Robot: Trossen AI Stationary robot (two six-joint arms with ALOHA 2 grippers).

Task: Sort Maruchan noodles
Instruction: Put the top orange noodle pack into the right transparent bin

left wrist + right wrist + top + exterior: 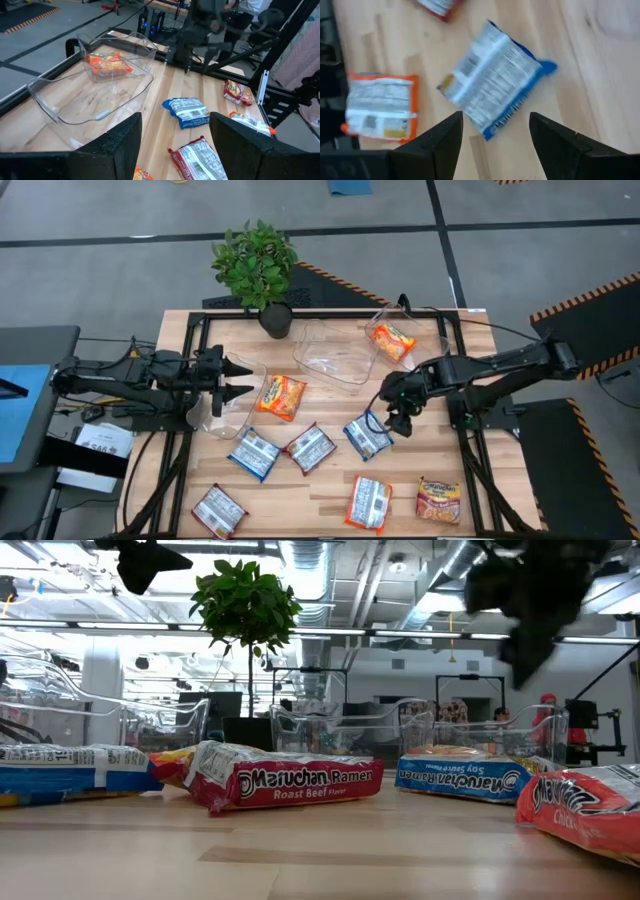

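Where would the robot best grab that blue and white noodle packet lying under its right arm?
Probably from straight above, fingers closing across its narrow width near the middle. The blue-and-white packet lies flat on the table with bare wood all around it, so nothing blocks a downward approach. The right gripper already hovers over it, open.

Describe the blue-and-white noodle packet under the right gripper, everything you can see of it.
The blue-and-white noodle packet is a flat, crinkly plastic rectangle, white with small print on the upturned face and blue along its edges. It lies askew on the wooden table, to the right of the red-and-white packet, apart from it as far as can be seen. The right gripper hovers open just above it, not touching; its fingers frame the packet's near edge.
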